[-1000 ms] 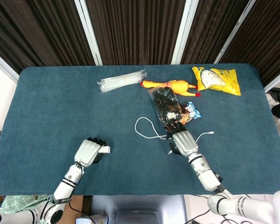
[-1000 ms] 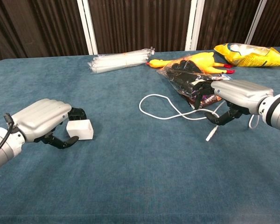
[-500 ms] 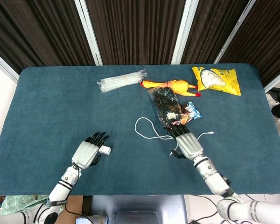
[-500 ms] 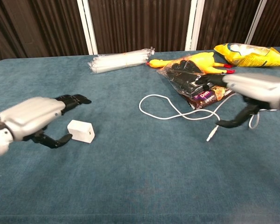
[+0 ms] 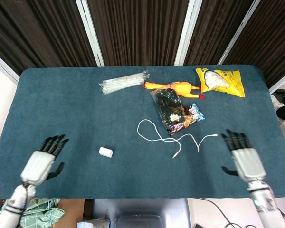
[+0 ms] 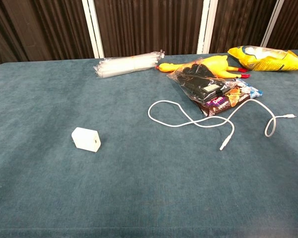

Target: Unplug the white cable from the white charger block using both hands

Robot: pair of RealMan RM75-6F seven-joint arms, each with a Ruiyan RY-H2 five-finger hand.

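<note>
Both hands pull back outward: left hand (image 5: 39,163) and right hand (image 5: 244,157), fingers spread, empty. Charger block (image 5: 105,152) and cable (image 5: 167,137) lie apart, seemingly unplugged.

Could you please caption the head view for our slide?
Cable unplugged from charger block; both hands, left and right, open.

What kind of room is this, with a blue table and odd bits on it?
Probably a robot test lab: robot hands, left hand and right hand, at a blue-clothed table, unrelated props like a rubber chicken and charger block, dark curtains behind.
</note>
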